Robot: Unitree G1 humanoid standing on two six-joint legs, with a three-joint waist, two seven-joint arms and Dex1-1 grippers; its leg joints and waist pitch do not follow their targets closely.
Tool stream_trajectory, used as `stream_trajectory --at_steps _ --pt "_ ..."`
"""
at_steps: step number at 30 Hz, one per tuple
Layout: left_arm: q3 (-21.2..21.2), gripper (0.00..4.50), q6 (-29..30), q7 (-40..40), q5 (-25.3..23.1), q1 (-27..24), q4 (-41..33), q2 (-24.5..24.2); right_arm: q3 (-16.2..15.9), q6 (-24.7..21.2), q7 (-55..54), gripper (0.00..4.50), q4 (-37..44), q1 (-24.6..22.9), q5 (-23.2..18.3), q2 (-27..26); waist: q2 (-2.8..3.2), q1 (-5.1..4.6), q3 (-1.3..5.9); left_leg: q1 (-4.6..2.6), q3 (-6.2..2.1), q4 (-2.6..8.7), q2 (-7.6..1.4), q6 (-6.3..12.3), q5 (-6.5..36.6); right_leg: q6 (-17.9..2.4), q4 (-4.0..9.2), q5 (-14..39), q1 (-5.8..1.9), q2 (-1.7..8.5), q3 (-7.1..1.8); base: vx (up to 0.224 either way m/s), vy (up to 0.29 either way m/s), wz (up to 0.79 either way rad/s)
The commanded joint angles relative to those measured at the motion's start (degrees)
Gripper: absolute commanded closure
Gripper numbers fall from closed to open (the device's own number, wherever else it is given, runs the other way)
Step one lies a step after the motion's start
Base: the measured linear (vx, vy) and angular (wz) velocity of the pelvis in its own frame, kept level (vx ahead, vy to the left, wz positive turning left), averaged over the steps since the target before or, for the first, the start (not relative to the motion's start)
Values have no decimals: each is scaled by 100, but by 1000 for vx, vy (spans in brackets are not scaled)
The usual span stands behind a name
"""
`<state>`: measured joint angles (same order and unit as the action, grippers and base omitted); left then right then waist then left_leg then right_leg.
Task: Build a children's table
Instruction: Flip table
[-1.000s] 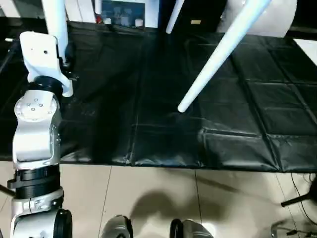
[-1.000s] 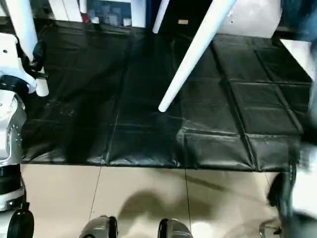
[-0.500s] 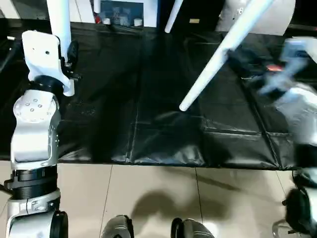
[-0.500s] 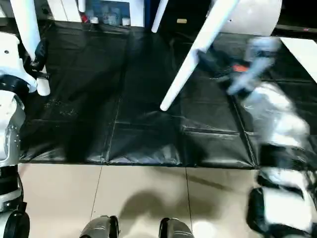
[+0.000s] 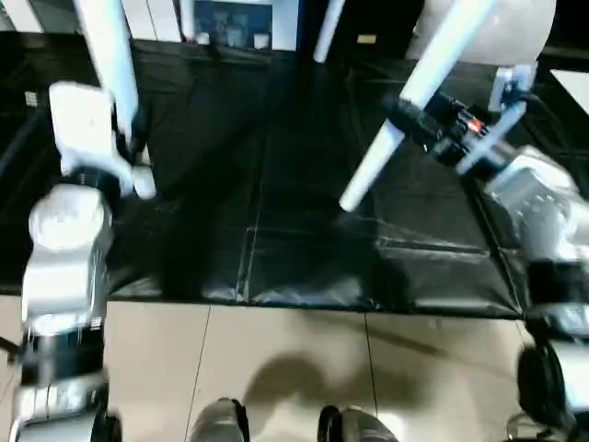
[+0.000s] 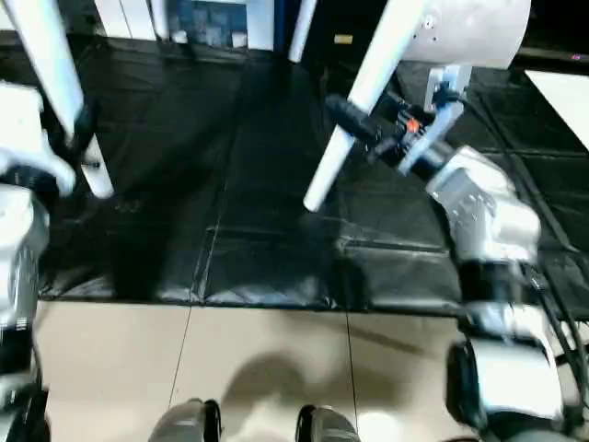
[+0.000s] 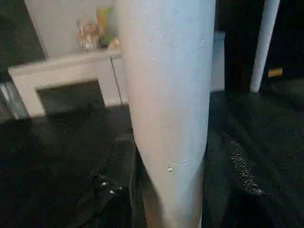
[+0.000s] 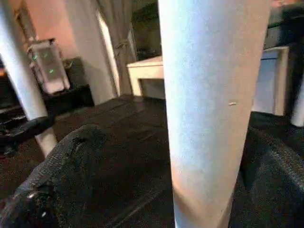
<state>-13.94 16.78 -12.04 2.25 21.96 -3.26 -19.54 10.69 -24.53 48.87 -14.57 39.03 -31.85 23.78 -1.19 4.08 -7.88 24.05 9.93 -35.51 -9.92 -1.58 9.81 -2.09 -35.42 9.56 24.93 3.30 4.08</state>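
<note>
**Both grippers at the table legs, over the black mat**

Nearest you, at the bottom of the head view, the robot's two feet (image 5: 276, 425) stand on the pale tiled floor (image 5: 294, 368). Just beyond them starts the black mat (image 5: 304, 239), creased into panels and running back to the far wall.

On your left, the silver left arm (image 5: 64, 267) rises from the bottom edge. Its left gripper (image 5: 129, 124) is pinching one white leg (image 5: 110, 64) low down, near the rounded tip that ends just above the mat. The wrist view shows the same leg (image 7: 166, 109) passing between the black fingers (image 7: 118, 190), which press against its sides. That leg stands nearly upright and runs out of the top of the frame.

On your right, the right arm (image 6: 479, 230) reaches in from the side. Its right gripper (image 6: 354, 124) stands spread wide around a second leg (image 6: 354, 101), with one finger (image 8: 61, 161) on each side of the tube; you cannot tell whether either finger touches it. This leg slants down toward the middle of the mat, tip low and near the surface.

Farther back, a third leg (image 5: 327, 28) shows at the top edge, between the other two. Behind the mat stands a low white cabinet (image 7: 71, 71).
</note>
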Motion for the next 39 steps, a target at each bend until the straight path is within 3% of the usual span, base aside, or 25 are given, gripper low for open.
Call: stream_trajectory --at_steps 1,3,7,12,13,15,18,21,22,24,25,26,28,29,31,32,33,34,35,38,39 --pt "372 291 -72 -320 -165 -145 -226 -27 -269 -253 213 0 801 -142 -278 30 83 -17 555 -213 -111 408 -352 505 536 -1321 347 511 -383 463 -309 0 0 0" --pt "365 291 -14 -319 -179 -247 -337 -59 -274 -325 182 0 1024 -290 -330 63 120 -15 547 -236 -112 418 -354 473 673 -1281 384 717 -351 455 -305 0 0 0" --pt "328 291 138 -306 -120 -429 -612 -60 -282 -498 81 0 1428 -541 -359 101 77 -2 520 -233 -117 446 -361 321 825 -1189 419 931 -351 458 -313 0 0 0" --pt "314 291 70 -253 -3 -587 -581 -103 -259 -698 -284 0 1631 -719 -323 -33 74 -12 516 -232 -116 443 -337 276 851 -1087 439 1136 -331 460 -319 0 0 0" --pt "280 256 3 -300 82 -604 -513 -105 -326 -643 -445 0 1609 -780 -127 -61 61 -19 509 -232 -115 451 -338 267 860 -1075 443 1164 -327 456 -318 0 0 0" --pt "205 256 -53 -373 194 -633 -451 -102 -394 -566 -534 0 1592 -879 31 -88 69 -22 511 -238 -115 455 -334 212 906 -1026 458 1249 -314 457 -315 0 0 0" --pt "77 212 -41 -575 356 -892 -586 -192 -334 -267 -650 0 1685 -1197 188 -185 78 -24 509 -232 -125 472 -346 142 990 -946 456 1236 -314 471 -325 0 0 0" --pt "-114 202 -52 -819 693 -1222 -859 -230 -153 -265 -751 0 1958 -1532 53 -239 72 -44 516 -210 -124 477 -341 227 812 -1060 419 843 -340 469 -330 0 0 0" --pt "-153 175 -77 -862 758 -1296 -907 -242 -110 -291 -777 0 2040 -1609 4 -248 63 -53 514 -210 -118 475 -335 257 827 -1085 422 839 -344 458 -326 0 0 0" --pt "-403 170 -223 -991 1022 -1626 -1091 -215 33 -363 -808 0 2524 -2069 -202 -278 101 -43 498 -217 -123 492 -346 266 938 -1055 441 971 -339 467 -331 0 0 0" --pt "-517 170 -251 -1036 1140 -1756 -1180 -184 76 -374 -814 0 2727 -2265 -265 -279 93 -37 500 -216 -122 494 -348 271 939 -1030 449 964 -349 469 -333 0 0 0" --pt "-744 167 -197 -1105 1407 -2065 -1473 -92 188 -415 -900 0 3168 -2710 -362 -301 150 -37 496 -212 -128 515 -369 278 990 -1015 468 902 -348 463 -332 0 0 0" --pt "-744 142 -197 -1105 1407 -2065 -1473 -92 188 -415 -900 0 3168 -2710 -362 -301 110 -55 483 -200 -128 532 -362 280 1097 -1018 478 964 -356 446 -320 0 0 0" --pt "-853 127 -30 -1070 1535 -2436 -1843 -16 286 -346 -1036 0 3583 -3197 -317 -306 123 -61 477 -211 -126 537 -337 256 1263 -972 510 1240 -344 445 -320 0 0 0" --pt "-827 122 377 -972 1581 -2835 -2188 49 399 -397 -1342 0 3959 -3597 -257 -377 157 -63 397 -216 -133 576 -352 134 1688 -815 584 1910 -314 465 -325 0 0 0" --pt "-827 122 377 -972 1581 -2835 -2188 49 399 -397 -1342 0 3959 -3597 -257 -377 154 -93 293 -326 -151 602 -319 -42 2388 -538 727 3052 -239 462 -298 0 0 0" --pt "-800 122 513 -948 1610 -2981 -2304 79 450 -493 -1493 0 4102 -3728 -274 -415 139 -107 270 -363 -163 594 -284 -98 2525 -403 777 3465 -236 469 -289 0 0 0" --pt "-604 122 467 -822 1662 -3344 -2674 292 408 -716 -1712 0 4614 -4142 -416 -485 242 -105 257 -413 -217 582 -252 -187 2665 -182 838 4019 -240 505 -267 0 0 0" --pt "-518 122 403 -777 1693 -3453 -2798 372 360 -738 -1766 0 4779 -4284 -433 -503 187 -125 239 -390 -228 618 -278 -203 2672 -20 925 4167 -273 511 -254 0 0 0" --pt "-50 122 474 -676 1693 -3575 -3043 578 60 -782 -2016 0 4961 -4568 -301 -665 218 -161 244 -472 -249 619 -244 -216 2910 164 1018 4365 -244 472 -178 0 0 0" --pt "90 122 456 -661 1642 -3572 -3045 630 -110 -741 -2102 0 4880 -4608 -95 -710 249 -167 234 -461 -273 647 -254 -235 2982 206 1027 4323 -257 463 -153 0 0 0"
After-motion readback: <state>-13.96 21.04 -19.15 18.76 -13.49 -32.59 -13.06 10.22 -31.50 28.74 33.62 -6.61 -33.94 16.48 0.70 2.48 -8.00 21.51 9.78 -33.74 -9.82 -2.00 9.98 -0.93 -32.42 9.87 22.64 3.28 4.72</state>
